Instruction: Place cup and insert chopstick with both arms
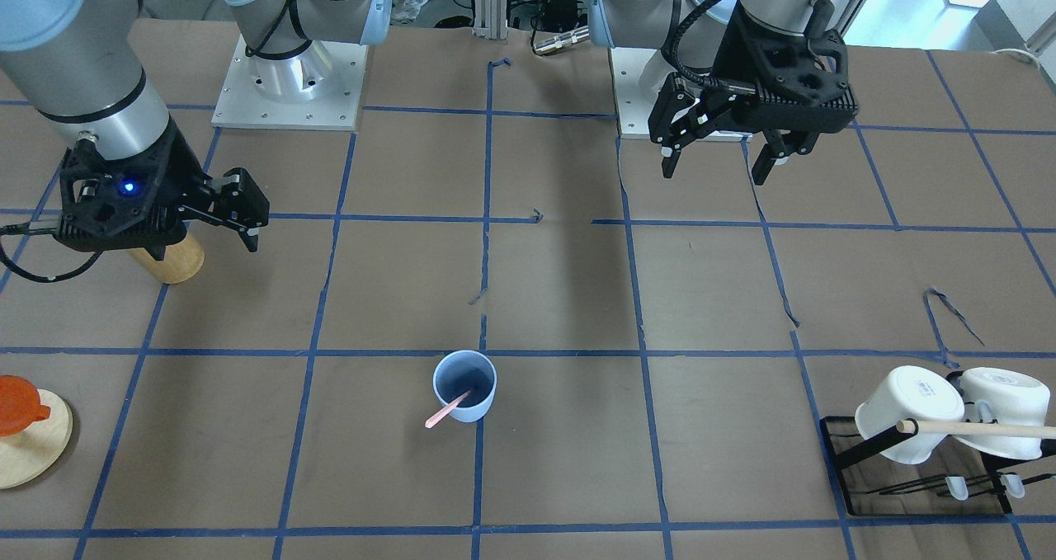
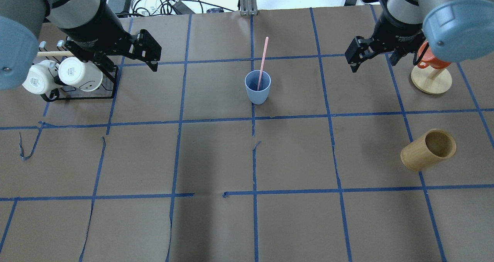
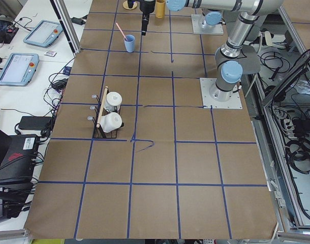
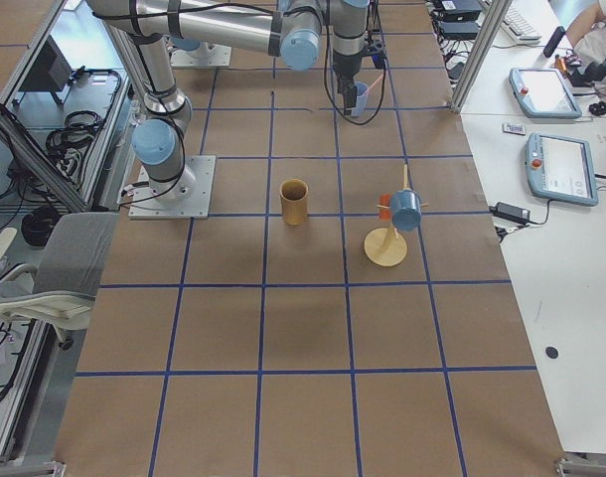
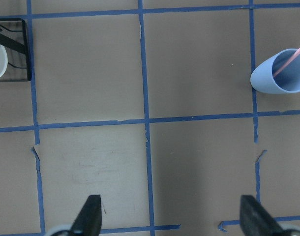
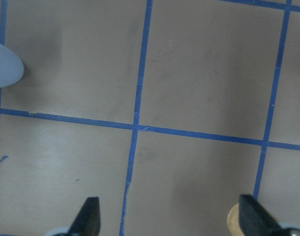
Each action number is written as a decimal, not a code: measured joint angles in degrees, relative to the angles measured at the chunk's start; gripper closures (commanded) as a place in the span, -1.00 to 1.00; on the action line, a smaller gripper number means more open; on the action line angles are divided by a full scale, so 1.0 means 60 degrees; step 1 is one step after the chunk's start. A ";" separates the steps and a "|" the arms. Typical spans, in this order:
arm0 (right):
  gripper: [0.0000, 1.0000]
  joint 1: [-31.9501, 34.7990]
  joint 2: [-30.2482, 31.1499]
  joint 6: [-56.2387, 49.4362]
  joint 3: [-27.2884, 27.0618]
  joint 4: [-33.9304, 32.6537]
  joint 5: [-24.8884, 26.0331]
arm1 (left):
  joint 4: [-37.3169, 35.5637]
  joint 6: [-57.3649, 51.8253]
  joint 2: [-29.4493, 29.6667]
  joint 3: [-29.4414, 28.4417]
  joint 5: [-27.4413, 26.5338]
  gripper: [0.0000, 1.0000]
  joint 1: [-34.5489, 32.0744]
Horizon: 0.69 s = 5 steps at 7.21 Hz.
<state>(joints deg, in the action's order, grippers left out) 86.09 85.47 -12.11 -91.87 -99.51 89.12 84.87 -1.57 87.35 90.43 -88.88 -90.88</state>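
While left hand (image 1: 714, 170) and right hand (image 2: 373, 61) hang spread and empty, blue cup (image 2: 257, 87) sits twelve o'clock of tabletop (image 2: 293, 158) centre, pink chopstick (image 2: 263, 61) inside leaning to twelve; looks light, rigid, tippy, so grip the rim.

Overhead and front cameras face each other across the table (image 2: 293, 158), sharing the blue cup (image 2: 255, 96); wrist cameras look straight down.
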 measured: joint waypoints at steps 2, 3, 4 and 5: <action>-1.00 0.0509 0.0022 0.0374 0.0710 0.0736 -0.0050 | -0.0008 -0.0024 -0.0006 0.0002 -0.0007 -1.00 0.0003; -1.00 0.0648 0.0058 0.0566 0.0869 0.0865 -0.0046 | -0.0009 -0.0033 0.0003 -0.0006 0.0003 -1.00 0.0005; -1.00 0.0684 0.0165 0.0601 0.0916 0.0955 -0.0087 | 0.0007 -0.0040 -0.0001 -0.0022 0.0008 -1.00 0.0010; -1.00 0.0684 0.0395 0.0542 0.0837 0.1009 -0.0082 | 0.0040 -0.0044 -0.0018 -0.0026 0.0009 -1.00 0.0014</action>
<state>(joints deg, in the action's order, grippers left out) 90.20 87.84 -8.86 -86.85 -93.46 88.63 85.11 -1.84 87.24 90.27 -88.82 -90.80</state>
